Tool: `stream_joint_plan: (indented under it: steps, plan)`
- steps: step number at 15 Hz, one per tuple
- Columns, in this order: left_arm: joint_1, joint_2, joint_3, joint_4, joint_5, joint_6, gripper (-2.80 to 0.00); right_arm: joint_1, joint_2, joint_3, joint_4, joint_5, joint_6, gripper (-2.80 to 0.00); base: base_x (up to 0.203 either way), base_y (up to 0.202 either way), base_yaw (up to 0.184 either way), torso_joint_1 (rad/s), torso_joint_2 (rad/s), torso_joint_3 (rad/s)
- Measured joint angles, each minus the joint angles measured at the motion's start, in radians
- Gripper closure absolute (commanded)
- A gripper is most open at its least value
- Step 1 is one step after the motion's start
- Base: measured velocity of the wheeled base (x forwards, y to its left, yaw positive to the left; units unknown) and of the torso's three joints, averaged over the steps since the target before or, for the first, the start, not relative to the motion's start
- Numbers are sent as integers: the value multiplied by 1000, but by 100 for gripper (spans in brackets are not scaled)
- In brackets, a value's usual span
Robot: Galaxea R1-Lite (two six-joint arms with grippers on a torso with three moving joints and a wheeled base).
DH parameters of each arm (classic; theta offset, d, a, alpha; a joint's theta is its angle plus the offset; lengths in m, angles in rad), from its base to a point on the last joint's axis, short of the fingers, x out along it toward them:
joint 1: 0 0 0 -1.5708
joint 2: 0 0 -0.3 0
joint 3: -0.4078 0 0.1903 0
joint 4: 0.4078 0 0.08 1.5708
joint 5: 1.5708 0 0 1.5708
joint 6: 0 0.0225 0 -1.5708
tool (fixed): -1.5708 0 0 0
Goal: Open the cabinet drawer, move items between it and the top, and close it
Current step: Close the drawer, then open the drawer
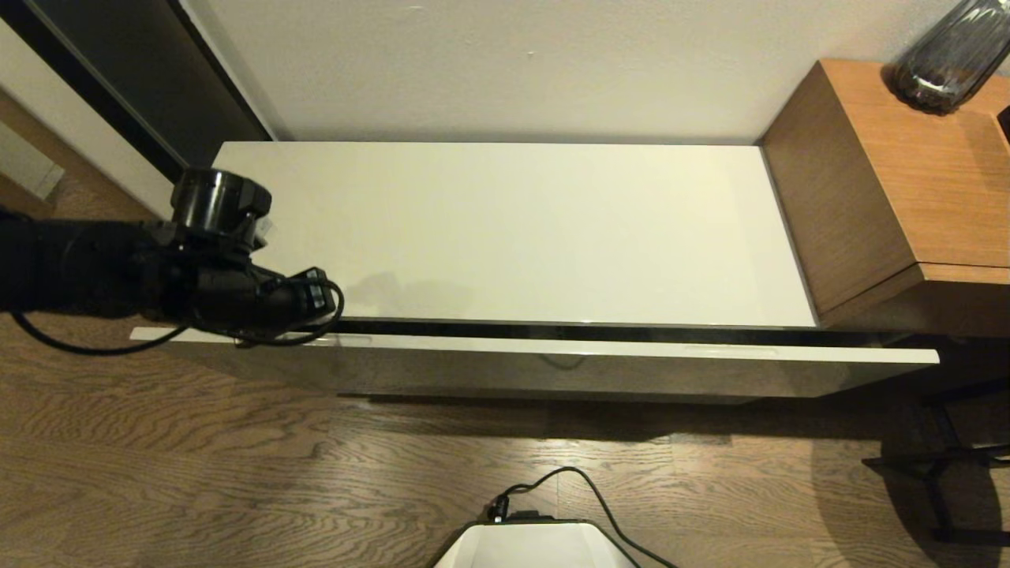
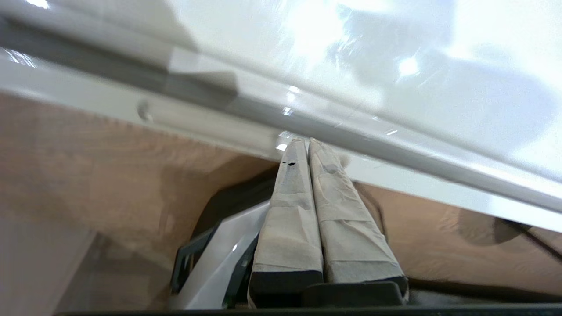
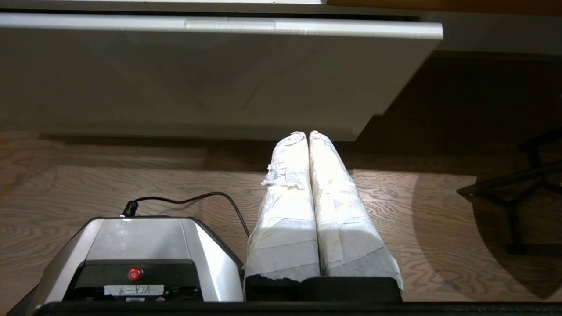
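Note:
The cabinet drawer stands pulled out a narrow way, with a dark gap between its glossy front and the top. The top is bare. The items are out of view; the drawer's inside is hidden. My left arm reaches in from the left over the drawer's left end. In the left wrist view my left gripper is shut with nothing between its taped fingers, its tips against the drawer front's upper edge. My right gripper is shut and empty, high above the floor, facing the drawer front.
A brown wooden side table with a dark glass vase adjoins the cabinet's right end. A black metal stand sits on the wood floor at the right. My base with its cable is in front of the drawer.

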Motion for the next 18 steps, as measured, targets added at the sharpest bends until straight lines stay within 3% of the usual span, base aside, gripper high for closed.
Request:
stream_joint_plan:
  steps: [2, 5, 10, 13, 18]
  plan:
    - [-1, 15, -157, 141, 0, 5, 0, 0, 0, 0, 0, 0, 0, 0, 0, 0, 0, 0, 0, 0]
    - [-3, -55, -236, 300, -1, 9, 0, 0, 0, 0, 0, 0, 0, 0, 0, 0, 0, 0, 0, 0]
    - [-4, -408, -201, 541, -2, 50, 0, 0, 0, 0, 0, 0, 0, 0, 0, 0, 0, 0, 0, 0]
    - [-3, -666, -180, 748, 6, 97, 0, 0, 0, 0, 0, 0, 0, 0, 0, 0, 0, 0, 0, 0]
    - [21, -1029, -142, 1103, 74, 169, 0, 0, 0, 0, 0, 0, 0, 0, 0, 0, 0, 0, 0, 0]
